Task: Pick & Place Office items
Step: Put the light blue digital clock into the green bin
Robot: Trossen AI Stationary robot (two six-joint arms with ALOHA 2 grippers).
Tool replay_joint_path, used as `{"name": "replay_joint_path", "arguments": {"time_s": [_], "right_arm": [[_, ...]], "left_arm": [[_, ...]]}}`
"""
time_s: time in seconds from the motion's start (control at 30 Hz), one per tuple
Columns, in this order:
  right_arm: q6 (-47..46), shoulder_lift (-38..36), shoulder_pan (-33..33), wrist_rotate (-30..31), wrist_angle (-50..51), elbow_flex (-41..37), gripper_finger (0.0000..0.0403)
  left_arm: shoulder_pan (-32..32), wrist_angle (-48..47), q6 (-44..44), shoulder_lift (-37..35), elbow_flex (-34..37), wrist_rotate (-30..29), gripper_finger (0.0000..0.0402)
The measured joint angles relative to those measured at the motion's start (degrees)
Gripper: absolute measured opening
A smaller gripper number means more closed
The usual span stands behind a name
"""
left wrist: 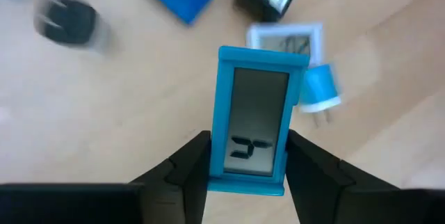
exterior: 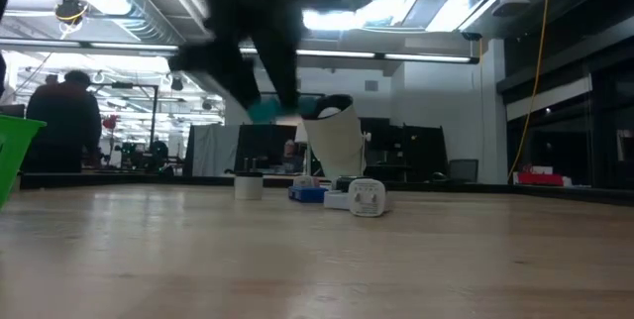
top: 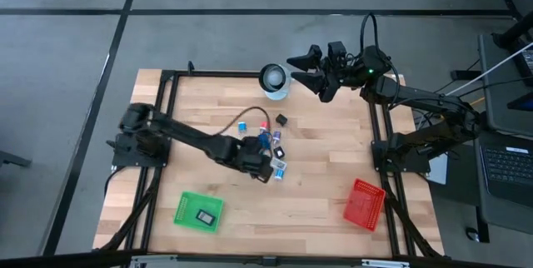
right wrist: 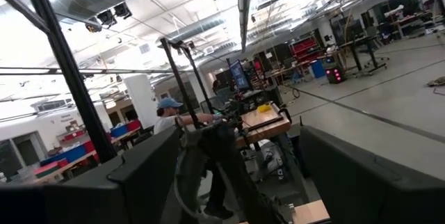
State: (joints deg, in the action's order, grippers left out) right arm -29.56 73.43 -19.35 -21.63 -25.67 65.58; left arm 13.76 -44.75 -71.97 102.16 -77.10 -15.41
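Pinched between the left gripper (left wrist: 245, 161) fingers, a blue clock (left wrist: 254, 121) looks light, rigid, slippery; grip its long edges. Right gripper (top: 310, 67) waits wide apart.

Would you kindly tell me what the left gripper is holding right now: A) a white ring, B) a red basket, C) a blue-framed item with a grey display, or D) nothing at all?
C: in the left wrist view the left gripper has its two dark fingers shut against both sides of the blue-framed item with a grey display.
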Motion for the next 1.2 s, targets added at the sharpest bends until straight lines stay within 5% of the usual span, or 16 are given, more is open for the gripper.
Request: {"name": "replay_joint_path", "arguments": {"time_s": [0.17, 0.37, 0.73, 1.2], "right_arm": [[0.3, 0.0, 0.0, 1.1, 0.0, 0.0, 0.0306], [0.3, 0.0, 0.0, 1.7, 0.0, 0.0, 0.0306], [1.0, 0.0, 0.0, 3.5, 0.0, 0.0, 0.0306], [-0.3, 0.0, 0.0, 6.2, 0.0, 0.0, 0.0307]], "left_arm": [[3.9, -9.3, -2.2, -11.1, -0.1, -7.1, 0.0152], [12.8, -15.9, -0.9, -17.0, 0.0, -1.3, 0.0152], [33.5, -19.5, -17.0, -10.8, 0.6, 4.2, 0.0153], [38.6, -7.9, -27.0, -5.8, 9.4, 8.1, 0.0196]]}}
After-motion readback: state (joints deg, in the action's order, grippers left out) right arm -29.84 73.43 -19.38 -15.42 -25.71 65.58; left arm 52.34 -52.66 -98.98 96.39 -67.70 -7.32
